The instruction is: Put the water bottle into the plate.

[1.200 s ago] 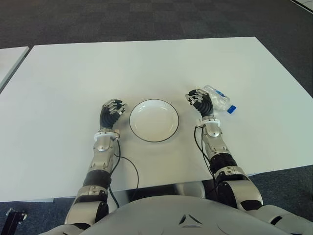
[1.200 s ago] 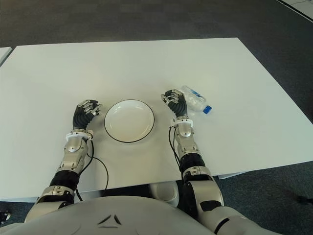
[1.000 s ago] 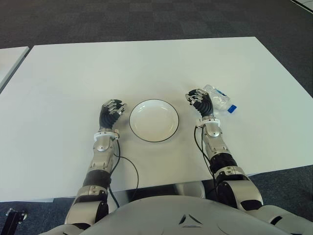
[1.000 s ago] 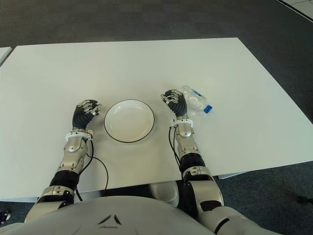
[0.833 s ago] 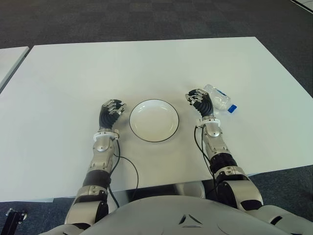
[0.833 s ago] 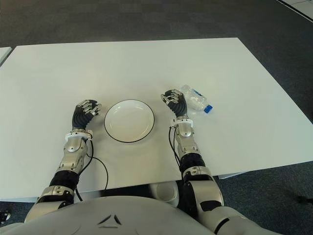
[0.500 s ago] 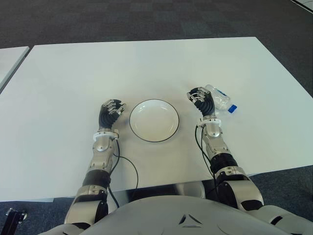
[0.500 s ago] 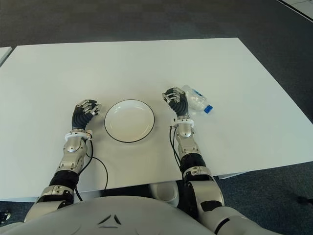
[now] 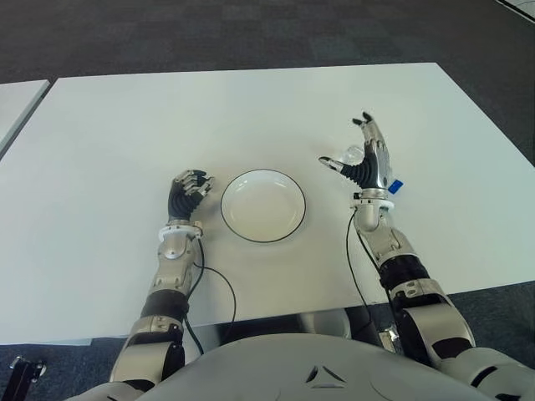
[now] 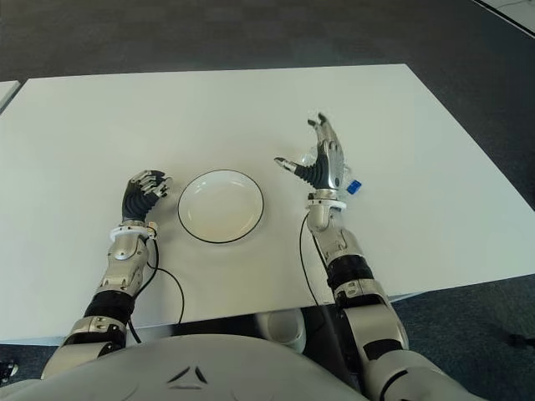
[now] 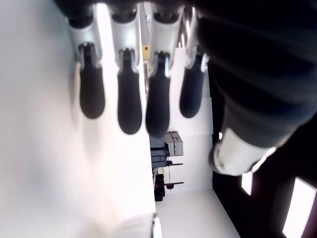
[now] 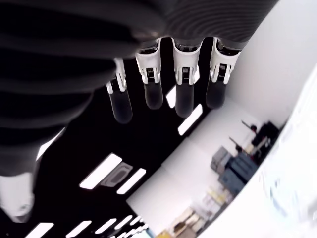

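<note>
The white plate with a dark rim lies on the table, holding nothing. A clear water bottle lies on its side to the plate's right, its blue cap pointing right. My right hand is raised above the table in front of the bottle, hiding most of it. Its fingers are stretched out and hold nothing. My left hand shows just left of the plate with curled fingers and nothing in them.
The white table stretches far behind the plate and to both sides. Dark carpet surrounds it. The corner of a second white table shows at the far left. A black cable runs along my left forearm.
My right hand has lifted from beside the bottle and its fingers have uncurled and spread. The bottle, plate and left hand have not moved.
</note>
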Controlling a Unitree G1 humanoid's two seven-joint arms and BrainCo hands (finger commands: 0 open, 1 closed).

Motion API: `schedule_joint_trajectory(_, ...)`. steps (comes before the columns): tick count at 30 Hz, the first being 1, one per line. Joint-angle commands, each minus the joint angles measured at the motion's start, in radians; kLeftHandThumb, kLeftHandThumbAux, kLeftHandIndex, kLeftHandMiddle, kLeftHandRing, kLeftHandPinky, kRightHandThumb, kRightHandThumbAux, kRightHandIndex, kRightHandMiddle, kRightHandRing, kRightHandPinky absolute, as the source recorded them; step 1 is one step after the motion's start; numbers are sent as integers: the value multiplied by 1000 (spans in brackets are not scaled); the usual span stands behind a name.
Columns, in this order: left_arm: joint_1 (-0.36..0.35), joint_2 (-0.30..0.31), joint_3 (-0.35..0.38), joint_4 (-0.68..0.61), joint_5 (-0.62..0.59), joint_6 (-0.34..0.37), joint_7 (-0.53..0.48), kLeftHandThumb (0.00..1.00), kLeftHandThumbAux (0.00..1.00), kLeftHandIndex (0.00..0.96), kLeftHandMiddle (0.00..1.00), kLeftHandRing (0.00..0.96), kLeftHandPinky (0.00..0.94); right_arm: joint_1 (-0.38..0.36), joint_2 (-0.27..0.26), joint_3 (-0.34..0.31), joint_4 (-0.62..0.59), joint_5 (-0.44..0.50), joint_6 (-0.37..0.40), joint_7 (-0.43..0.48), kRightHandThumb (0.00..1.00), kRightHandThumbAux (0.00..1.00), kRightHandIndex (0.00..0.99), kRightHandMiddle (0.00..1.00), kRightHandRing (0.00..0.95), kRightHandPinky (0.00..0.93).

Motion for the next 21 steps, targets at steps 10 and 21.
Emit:
schedule_joint_trajectory(10,7,-5,-4,13,2,14,-1,703,719,429,522,515,519,-16,-10,23,-161,-44,302,79,576,248,0,0,0,0)
schedule_joint_trajectory(21,10,-10,-3,14,2,-2,3,706,718,430,532,528,524,-43,-28,54,-241,-58,639,387,595,188,0,0,0,0)
